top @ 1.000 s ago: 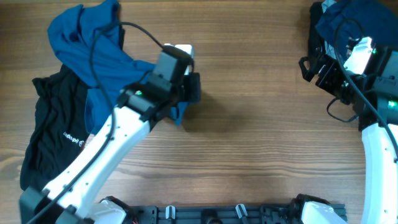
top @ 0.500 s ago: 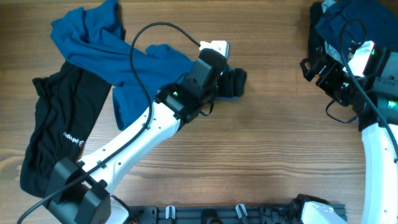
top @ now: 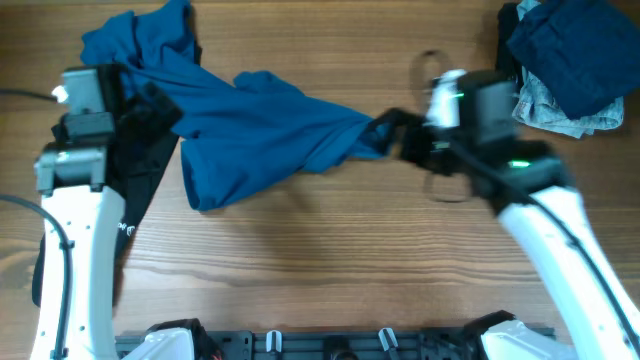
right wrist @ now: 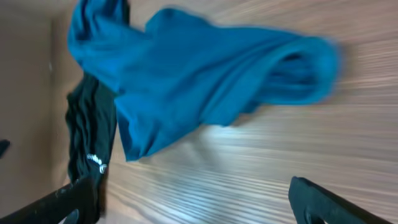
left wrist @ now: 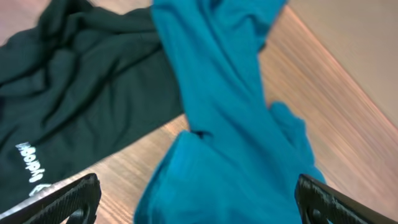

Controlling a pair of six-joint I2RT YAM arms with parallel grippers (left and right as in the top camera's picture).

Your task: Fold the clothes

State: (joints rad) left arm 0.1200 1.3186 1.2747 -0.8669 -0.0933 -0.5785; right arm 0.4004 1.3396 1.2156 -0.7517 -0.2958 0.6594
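Observation:
The teal-blue shirt (top: 260,125) lies stretched across the table from the far left corner to a bunched end near the middle. A black garment (top: 150,175) with white lettering lies beside it on the left, partly under my left arm. My left gripper (top: 155,105) hangs open over the shirt's left part; in the left wrist view the left gripper (left wrist: 199,205) has the shirt (left wrist: 230,124) below its wide-apart fingers, and the black garment (left wrist: 74,81) lies left of it. My right gripper (top: 392,135) stands open at the shirt's right end. In the right wrist view the right gripper (right wrist: 193,205) is over bare wood, with the shirt (right wrist: 199,81) ahead.
A heap of navy and pale-denim cloth (top: 565,60) lies at the far right corner. The wooden tabletop (top: 380,260) shows bare in front of the shirt.
My left gripper dragged the teal shirt to the right, opened, let it go and swung back to the left. My right arm came in from the far right to the shirt's right end.

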